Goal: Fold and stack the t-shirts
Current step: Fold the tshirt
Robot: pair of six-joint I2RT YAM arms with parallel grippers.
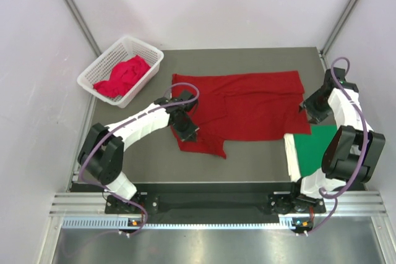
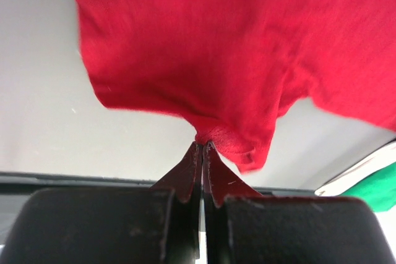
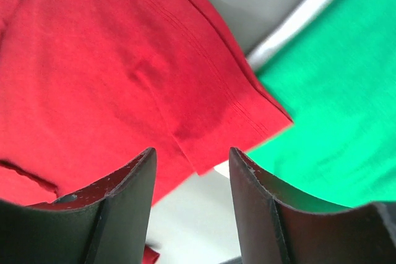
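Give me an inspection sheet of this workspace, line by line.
Surface: dark flat tabletop, no spills seen.
Job's things: dark red cloth t-shirt spread out; bright green folded t-shirt near right; crumpled pinkish-red t-shirt in basket.
Clutter: white plastic lattice basket, far left.
Grippers: left gripper fingers shut on the dark red t-shirt's edge; right gripper open over its hemmed corner.
Cables: purple cables along both arms.
Surroundings: white walls.

Overhead camera sees the whole table (image 1: 260,159); both wrist cameras look closely, probably downward, at the red t-shirt (image 1: 247,103).
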